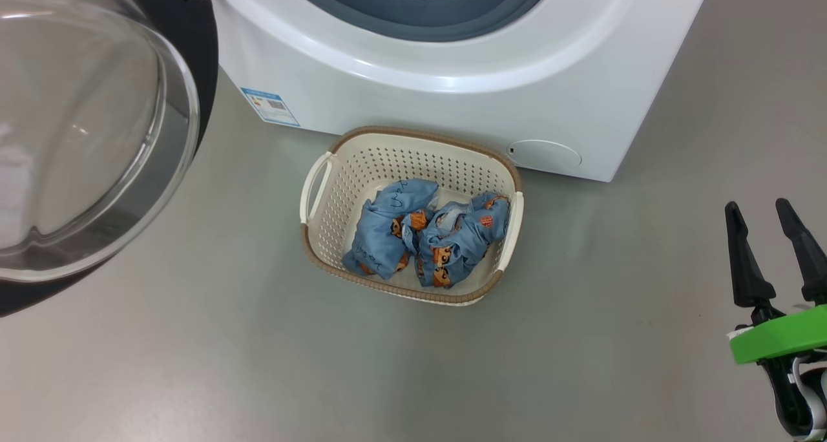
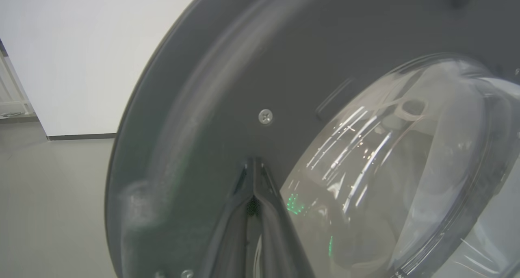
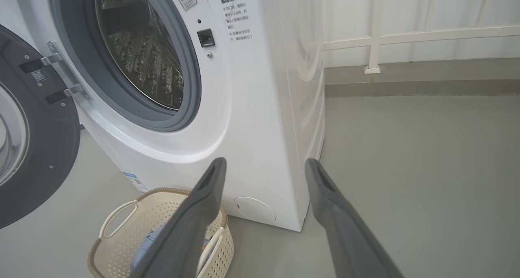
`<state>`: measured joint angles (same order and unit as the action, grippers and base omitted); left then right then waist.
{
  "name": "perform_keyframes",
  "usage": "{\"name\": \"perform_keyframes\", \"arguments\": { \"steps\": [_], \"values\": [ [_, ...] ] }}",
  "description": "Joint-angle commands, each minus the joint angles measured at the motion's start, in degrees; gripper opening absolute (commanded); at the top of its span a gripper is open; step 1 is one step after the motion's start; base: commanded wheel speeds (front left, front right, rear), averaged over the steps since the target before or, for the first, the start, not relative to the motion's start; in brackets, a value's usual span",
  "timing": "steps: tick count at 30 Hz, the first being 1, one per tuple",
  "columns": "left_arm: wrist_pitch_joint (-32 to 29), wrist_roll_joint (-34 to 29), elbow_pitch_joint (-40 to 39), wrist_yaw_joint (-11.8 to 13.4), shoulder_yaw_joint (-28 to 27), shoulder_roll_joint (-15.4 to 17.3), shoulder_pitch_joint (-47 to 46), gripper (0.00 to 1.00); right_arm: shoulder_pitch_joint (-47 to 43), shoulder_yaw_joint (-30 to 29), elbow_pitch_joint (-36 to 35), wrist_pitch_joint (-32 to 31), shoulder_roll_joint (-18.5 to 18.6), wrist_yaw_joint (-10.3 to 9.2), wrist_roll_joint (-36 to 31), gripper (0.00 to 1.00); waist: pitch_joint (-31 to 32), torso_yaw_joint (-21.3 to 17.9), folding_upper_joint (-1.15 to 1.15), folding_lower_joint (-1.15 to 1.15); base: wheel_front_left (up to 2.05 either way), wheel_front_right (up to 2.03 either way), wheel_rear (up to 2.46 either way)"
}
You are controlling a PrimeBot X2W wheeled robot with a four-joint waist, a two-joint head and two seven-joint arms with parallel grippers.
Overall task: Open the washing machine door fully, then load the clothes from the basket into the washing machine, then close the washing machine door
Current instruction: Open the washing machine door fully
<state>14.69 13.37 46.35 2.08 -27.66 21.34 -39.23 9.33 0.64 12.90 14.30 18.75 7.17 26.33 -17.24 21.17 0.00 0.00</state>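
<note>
Glass-bowled washing machine door (image 1: pixel 90 132) swung wide, clothes (image 1: pixel 426 232) waiting in the basket (image 1: pixel 413 135) on the floor (image 1: pixel 194 364) by the washing machine's (image 1: pixel 452 86) front.
Your left gripper (image 2: pixel 254 164), fingers pressed together, points at the door's dark inner rim; push off-centre and it may skid off. Your right gripper (image 1: pixel 757 203) hovers, jaws apart, well right of the basket.

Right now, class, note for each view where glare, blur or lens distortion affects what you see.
Head view: broad glare whitens the glass of the washing machine door; the basket is evenly lit. Left wrist view: streaky reflections on the glass, and the shut left tool is blurred. Right wrist view: the wide-angle lens slightly curves the far skirting; the open right tool looks soft.
</note>
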Motion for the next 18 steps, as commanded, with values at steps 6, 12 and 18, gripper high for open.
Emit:
{"name": "perform_keyframes", "arguments": {
  "steps": [6,12,18],
  "values": [
    [0.3,-2.0,-0.2,0.4,-3.7,4.3,-2.2,0.00,1.8,1.5,-1.6,0.7,1.8,0.32,-0.5,1.00,-0.9,-0.4,0.00,0.00,0.00,0.00,0.00],
    [0.3,-3.8,1.7,-0.1,-4.2,4.7,-2.9,0.00,2.2,1.6,-1.4,0.7,1.9,0.32,-0.4,1.00,-0.7,-0.7,0.00,0.00,0.00,0.00,0.00],
    [0.3,-4.8,0.9,-3.8,-4.5,4.0,-0.6,0.00,1.5,1.6,-0.8,0.7,0.9,0.32,-0.4,1.00,2.1,-0.8,0.00,0.00,0.00,0.00,0.00]
  ]
}}
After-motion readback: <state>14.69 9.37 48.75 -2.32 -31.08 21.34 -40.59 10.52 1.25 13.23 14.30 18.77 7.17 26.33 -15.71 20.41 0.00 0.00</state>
